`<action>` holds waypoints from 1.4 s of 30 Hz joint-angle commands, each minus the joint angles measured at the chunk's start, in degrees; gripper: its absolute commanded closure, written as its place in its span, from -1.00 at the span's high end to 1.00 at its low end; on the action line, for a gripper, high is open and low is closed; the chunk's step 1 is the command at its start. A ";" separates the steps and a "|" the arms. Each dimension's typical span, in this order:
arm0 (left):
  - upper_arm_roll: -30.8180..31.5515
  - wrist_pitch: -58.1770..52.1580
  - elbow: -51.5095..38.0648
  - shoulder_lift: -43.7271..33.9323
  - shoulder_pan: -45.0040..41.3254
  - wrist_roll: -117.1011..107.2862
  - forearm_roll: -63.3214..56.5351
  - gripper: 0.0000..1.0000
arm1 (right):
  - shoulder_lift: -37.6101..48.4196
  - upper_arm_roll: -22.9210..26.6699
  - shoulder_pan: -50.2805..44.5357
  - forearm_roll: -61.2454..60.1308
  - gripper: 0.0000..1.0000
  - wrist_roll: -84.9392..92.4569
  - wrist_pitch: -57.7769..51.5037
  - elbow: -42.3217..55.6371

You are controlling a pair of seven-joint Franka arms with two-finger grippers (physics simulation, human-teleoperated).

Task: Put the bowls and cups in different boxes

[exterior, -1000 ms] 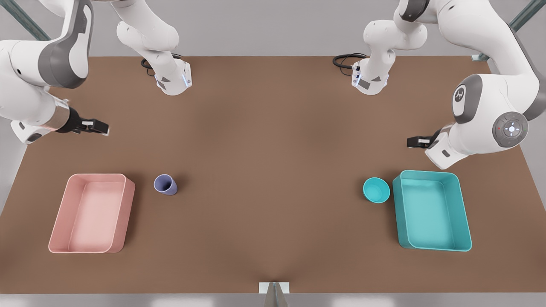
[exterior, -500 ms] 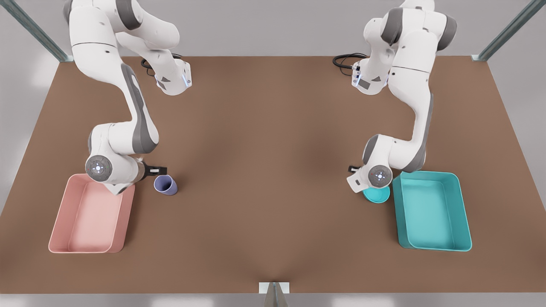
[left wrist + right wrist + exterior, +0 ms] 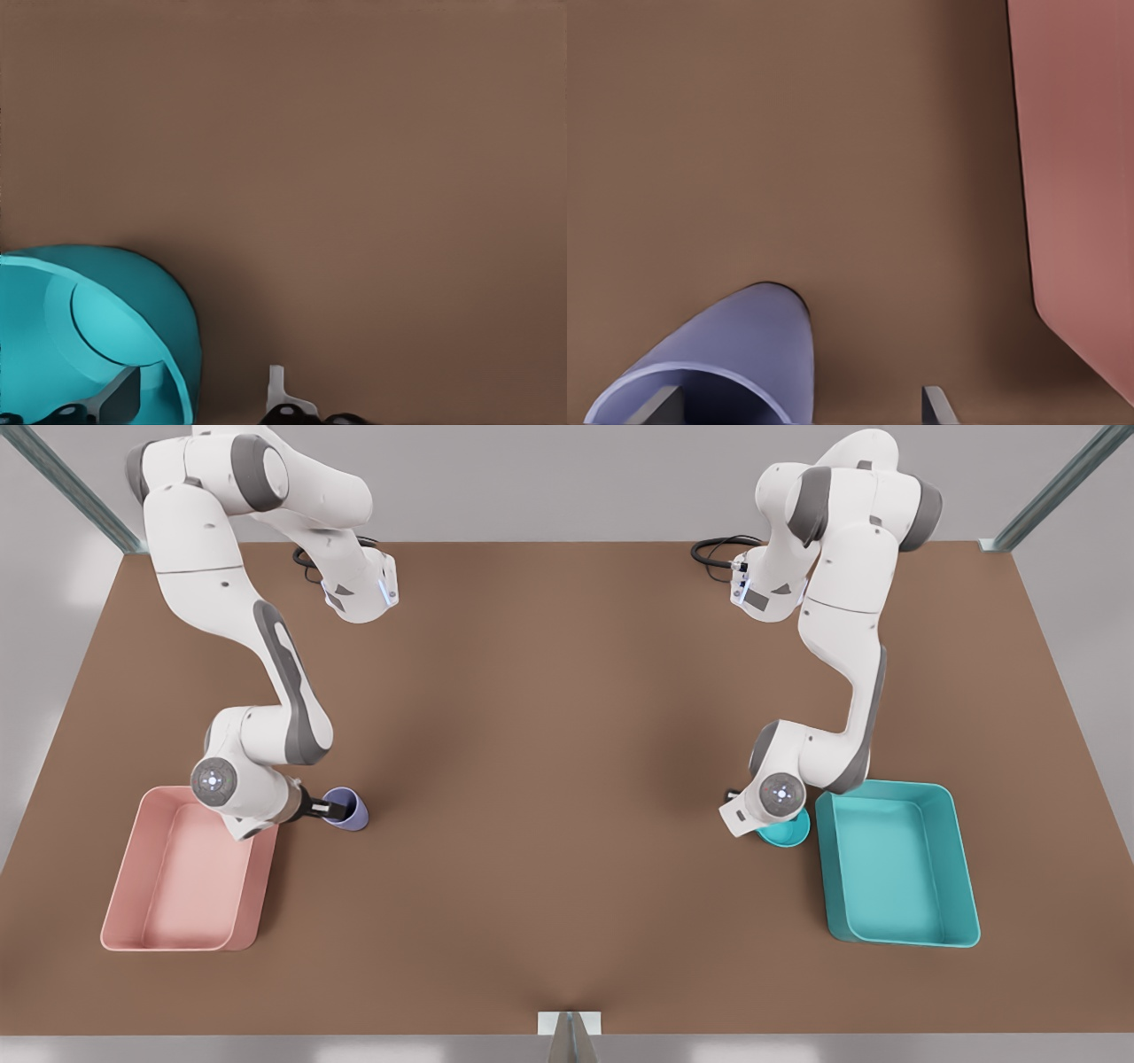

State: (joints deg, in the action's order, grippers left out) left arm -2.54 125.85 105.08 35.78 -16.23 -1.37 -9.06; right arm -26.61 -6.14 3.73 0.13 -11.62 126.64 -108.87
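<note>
The lavender cup (image 3: 352, 812) stands upright at three o'clock of the pink box (image 3: 189, 870). The teal bowl (image 3: 788, 833) sits at nine o'clock of the teal box (image 3: 899, 863).

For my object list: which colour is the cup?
Lavender purple; the cup shows best in the right wrist view.

Both arms are glossy white with dark grey joint bands, each with a round grey wrist cap bearing small lights just behind its black gripper, and black cables coiled at the white bases.

Bowl (image 3: 788, 834), cup (image 3: 350, 811), pink box (image 3: 190, 868), teal box (image 3: 899, 864) — smooth plastic; table (image 3: 567, 735) — matt brown.
</note>
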 commanded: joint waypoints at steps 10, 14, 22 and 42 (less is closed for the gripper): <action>0.43 -12.90 -7.60 -4.05 -0.21 -12.00 -0.61 -0.57 | -1.08 -0.01 0.05 -0.22 0.49 -3.15 2.82 -2.49; -4.66 -23.02 -17.54 -6.60 1.11 -11.73 -1.05 -0.57 | -1.17 -0.10 -0.04 -0.31 -0.57 -3.24 2.73 -1.97; -8.62 -7.29 -18.51 3.33 11.39 -7.69 1.15 -0.57 | 3.84 -0.36 0.05 -0.66 -0.57 -0.43 -1.83 2.60; 1.93 -45.43 -21.84 -25.24 3.39 -7.42 4.57 1.00 | -18.74 8.51 11.92 -2.42 -0.57 37.46 -8.08 29.32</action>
State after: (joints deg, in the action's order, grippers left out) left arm -0.78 94.92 84.21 11.51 -13.22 -8.35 -4.55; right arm -44.76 2.38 15.65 -1.96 11.37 116.43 -79.65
